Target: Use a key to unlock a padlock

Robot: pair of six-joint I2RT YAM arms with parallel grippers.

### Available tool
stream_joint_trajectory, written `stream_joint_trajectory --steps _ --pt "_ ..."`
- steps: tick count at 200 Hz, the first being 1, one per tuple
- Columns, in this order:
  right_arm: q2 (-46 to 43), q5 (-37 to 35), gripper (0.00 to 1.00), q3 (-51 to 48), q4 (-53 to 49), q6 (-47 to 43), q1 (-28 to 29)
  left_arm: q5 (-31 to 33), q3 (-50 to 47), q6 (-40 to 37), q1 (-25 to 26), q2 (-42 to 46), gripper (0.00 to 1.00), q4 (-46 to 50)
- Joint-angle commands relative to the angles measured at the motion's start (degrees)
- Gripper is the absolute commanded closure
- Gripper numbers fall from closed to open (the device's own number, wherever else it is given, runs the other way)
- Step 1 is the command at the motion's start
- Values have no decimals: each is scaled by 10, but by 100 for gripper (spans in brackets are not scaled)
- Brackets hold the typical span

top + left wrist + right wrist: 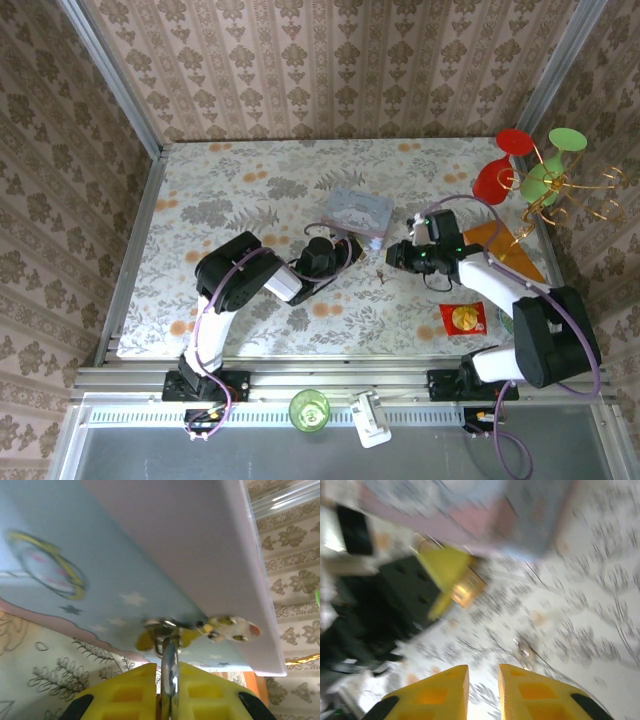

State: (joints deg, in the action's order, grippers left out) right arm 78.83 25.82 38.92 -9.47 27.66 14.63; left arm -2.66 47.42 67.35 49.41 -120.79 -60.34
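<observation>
Brass showed at the tip of the left gripper [167, 680], just right of centre in the overhead view. It was the padlock [466, 591], clenched by its silvery shackle [170, 662] between the yellow fingers and held close to the pale blue tin [360, 210]. Right of that, on the flowered table [250, 160], lay a small silvery thing, blurred, likely the key [525, 651]. Near it hung the right gripper [483, 675], fingers slightly parted and grasping nothing. A red packet [464, 318] lay at lower right.
</observation>
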Motion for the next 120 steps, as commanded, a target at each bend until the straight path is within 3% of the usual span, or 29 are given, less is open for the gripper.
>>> stream_joint_trajectory --steps 1,65,120 --pt "22 -115 76 24 -91 -31 43 -13 19 -25 4 15 99 29" --pt "81 -256 69 75 -106 -30 122 4 -21 1 9 40 88 46" --pt "143 -272 68 107 -82 -33 143 24 -60 -33 5 90 67 68"
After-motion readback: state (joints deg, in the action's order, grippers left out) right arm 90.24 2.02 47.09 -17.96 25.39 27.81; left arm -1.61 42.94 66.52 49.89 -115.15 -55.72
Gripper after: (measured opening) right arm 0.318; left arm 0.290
